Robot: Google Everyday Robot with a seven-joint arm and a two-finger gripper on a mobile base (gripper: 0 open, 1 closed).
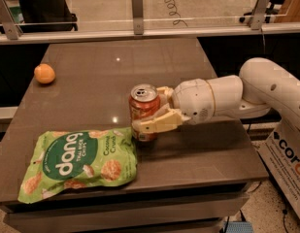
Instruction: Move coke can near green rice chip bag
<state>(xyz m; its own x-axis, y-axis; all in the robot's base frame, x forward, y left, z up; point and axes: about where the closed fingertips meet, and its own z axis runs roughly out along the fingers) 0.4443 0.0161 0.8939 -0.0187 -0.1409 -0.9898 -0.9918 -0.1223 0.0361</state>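
Observation:
The coke can (pixel 143 107) is red-orange with a silver top and stands upright just right of the green rice chip bag's upper right corner. My gripper (pixel 152 111) reaches in from the right and is shut on the can, one cream finger (pixel 157 124) across its front and the other behind it. The green rice chip bag (pixel 79 161) lies flat at the table's front left. I cannot tell whether the can rests on the table or hangs just above it.
A round orange fruit (pixel 44 74) sits at the table's far left. The brown table (pixel 188 67) ends at a rail with a glass panel (pixel 140 13) behind. A cardboard box (pixel 288 166) stands on the floor at the right.

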